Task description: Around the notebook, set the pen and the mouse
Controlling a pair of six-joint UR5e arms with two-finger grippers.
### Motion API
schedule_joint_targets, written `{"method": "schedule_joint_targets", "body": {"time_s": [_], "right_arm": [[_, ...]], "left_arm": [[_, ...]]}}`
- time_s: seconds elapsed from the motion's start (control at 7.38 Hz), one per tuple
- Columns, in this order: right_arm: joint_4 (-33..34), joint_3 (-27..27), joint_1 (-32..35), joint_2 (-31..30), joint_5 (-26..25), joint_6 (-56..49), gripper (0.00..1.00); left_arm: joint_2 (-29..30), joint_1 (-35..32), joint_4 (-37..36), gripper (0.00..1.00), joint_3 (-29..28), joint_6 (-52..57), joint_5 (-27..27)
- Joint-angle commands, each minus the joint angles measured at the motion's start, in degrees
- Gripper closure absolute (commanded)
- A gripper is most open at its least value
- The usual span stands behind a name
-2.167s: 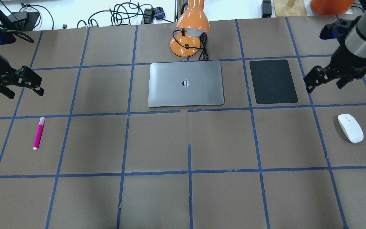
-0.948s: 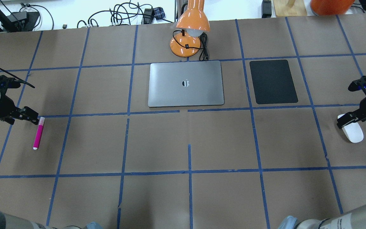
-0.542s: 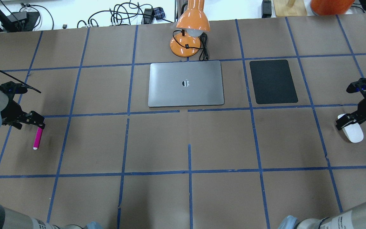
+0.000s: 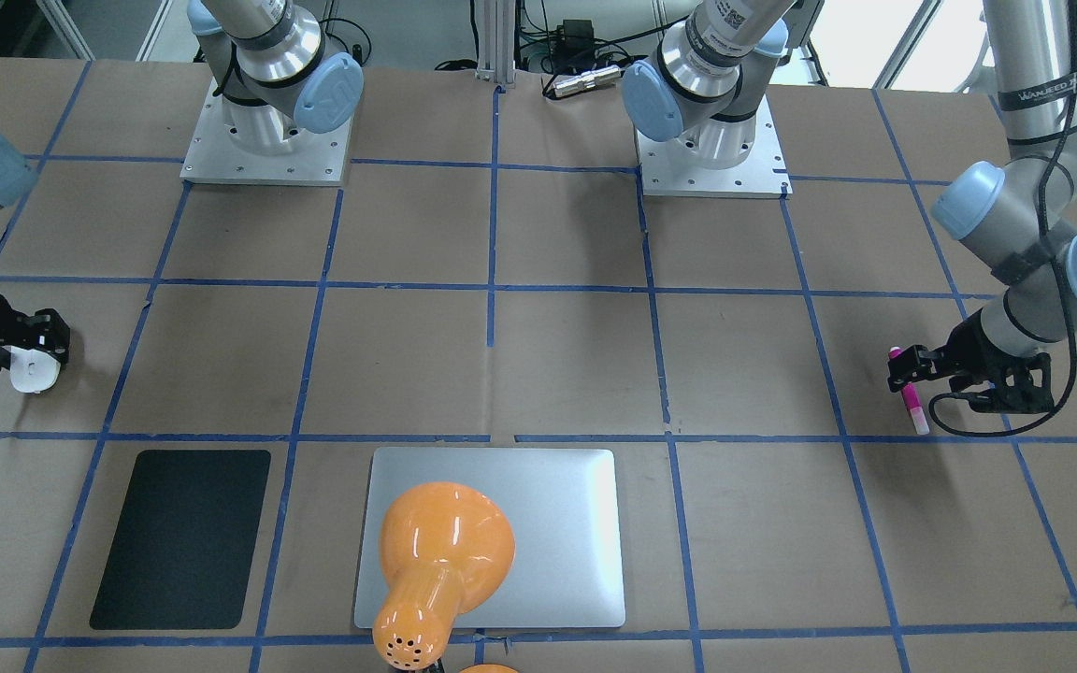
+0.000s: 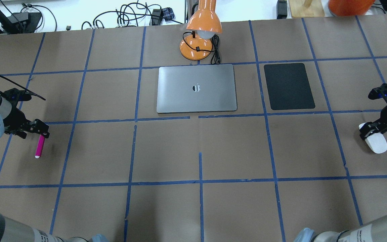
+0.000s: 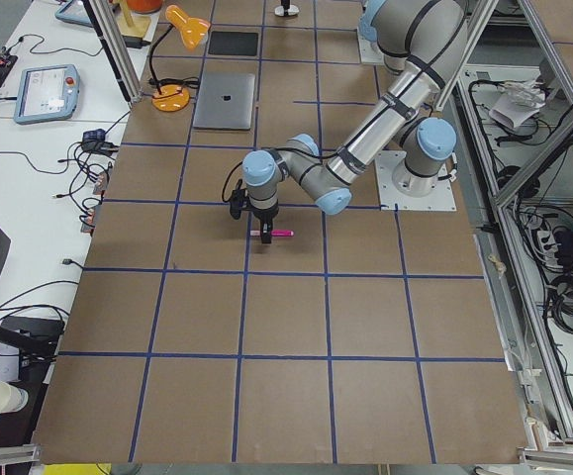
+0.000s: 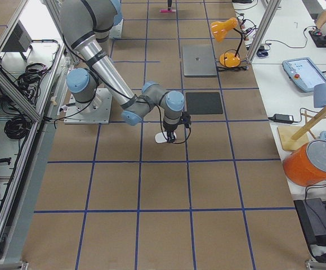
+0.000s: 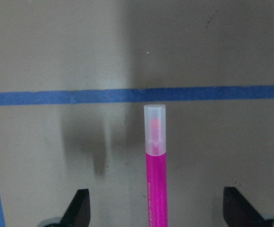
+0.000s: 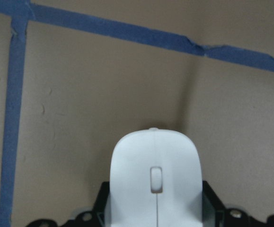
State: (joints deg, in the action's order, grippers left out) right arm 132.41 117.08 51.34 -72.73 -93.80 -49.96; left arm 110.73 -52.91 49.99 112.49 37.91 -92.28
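brown paper table (image 5: 200, 208), gridded with blue tape. nearest the robot, at the left edge, the pen (image 8: 155, 179) lies flat, with its pale cap toward the far side. the left gripper (image 5: 42, 130) hangs low over the capped half, its fingers (image 8: 80, 208) spread wide on either side of the pen and clear of it. at the right edge the right gripper (image 5: 368, 130) is clamped on the mouse (image 5: 376, 143), pads against both flanks. farther back, mid-table, the notebook (image 5: 197, 88) lies closed, well apart from both. a black mat (image 5: 289, 86) lies near its right side, and an orange lamp (image 5: 193, 50) stands just behind it.
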Motion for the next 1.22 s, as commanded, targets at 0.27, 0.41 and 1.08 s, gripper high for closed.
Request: {"method": "schedule_joint_targets", "body": {"time_s": [0.27, 0.41, 1.08], "right_arm": [[-8.1, -10.43, 14.18, -3.38, 0.46, 19.4, 0.86], [-8.66, -12.64, 18.14, -1.64, 2.55, 27.38, 0.86], [-7.87, -25.93, 29.6, 14.27, 6.27, 43.36, 0.84]], "left_arm": [[1.15, 0.0, -0.34, 0.32, -0.25, 0.14, -0.7], [1.24, 0.0, -0.25, 0.4, -0.25, -0.03, -0.7], [1.33, 0.0, 0.19, 1.0, -0.16, -0.21, -0.79]]}}
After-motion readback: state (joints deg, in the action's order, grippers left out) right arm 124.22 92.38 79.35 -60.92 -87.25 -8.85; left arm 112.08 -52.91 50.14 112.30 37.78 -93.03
